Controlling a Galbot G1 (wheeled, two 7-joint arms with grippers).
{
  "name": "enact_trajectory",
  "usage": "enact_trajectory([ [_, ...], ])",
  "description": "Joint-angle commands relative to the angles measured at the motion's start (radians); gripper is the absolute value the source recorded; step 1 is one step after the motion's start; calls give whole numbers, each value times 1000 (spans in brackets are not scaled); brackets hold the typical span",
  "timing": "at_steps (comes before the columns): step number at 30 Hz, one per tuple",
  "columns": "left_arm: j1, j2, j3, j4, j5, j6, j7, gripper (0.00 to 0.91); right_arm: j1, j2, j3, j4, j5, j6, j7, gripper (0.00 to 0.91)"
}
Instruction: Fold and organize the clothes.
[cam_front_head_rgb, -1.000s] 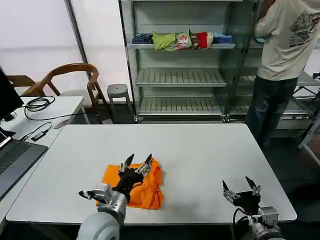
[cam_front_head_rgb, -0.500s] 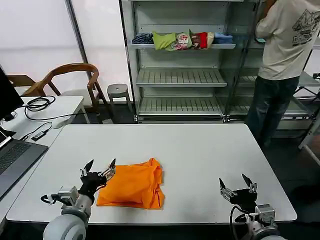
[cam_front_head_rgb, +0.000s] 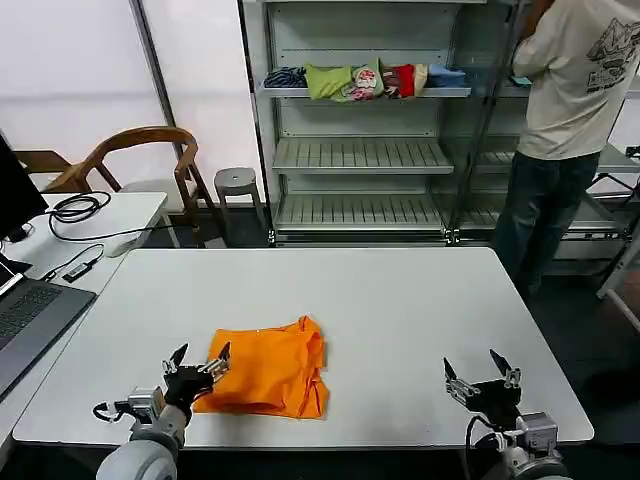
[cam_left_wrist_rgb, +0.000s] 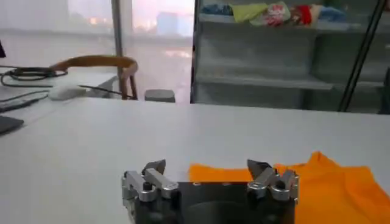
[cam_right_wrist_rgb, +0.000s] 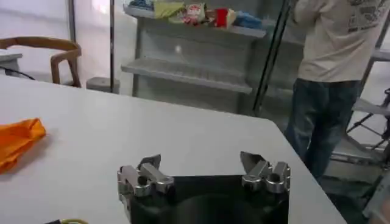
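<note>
Currently we see the left gripper spread wide and empty, just beside the near left corner of the orange T-shirt, perhaps not touching it. That folded shirt lies on the white table. Well right of it, the right gripper hangs open, empty.

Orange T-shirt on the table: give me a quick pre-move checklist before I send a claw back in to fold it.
1. Orange T-shirt fully on the white table, none over the edge: ok.
2. Left claw open and empty: ok.
3. Left claw beside the shirt's near left corner, close enough for a grasp: not ok, it is still too high.
4. Right claw open, empty, parked over bare table well apart from the shirt: ok.
5. Shirt lying flat and smooth: not ok, it is bunched along its right side.
6. Which edge is collar or hem: cannot tell.
</note>
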Motion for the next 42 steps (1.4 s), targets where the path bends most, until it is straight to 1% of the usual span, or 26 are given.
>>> enact_trajectory([
  [1,1,-14,43,68,26,-11,7,907,-13,0,6,4,-1,1,1,907],
  [14,-30,-13,37,114,11,-30,8,907,-3,8,-2,-5,-5,1,0,907],
  [33,-41,-17,44,157,16,-27,14,907,1,9,-8,-14,-5,1,0,907],
  [34,-40,-18,45,157,15,-28,19,736,2,9,-9,-14,-5,1,0,907],
  [35,-39,-18,45,158,11,-30,20,30,3,9,-9,-15,-6,1,0,907],
  [42,-35,-20,50,159,6,-32,26,20,5,7,-10,-18,-5,1,-1,907],
])
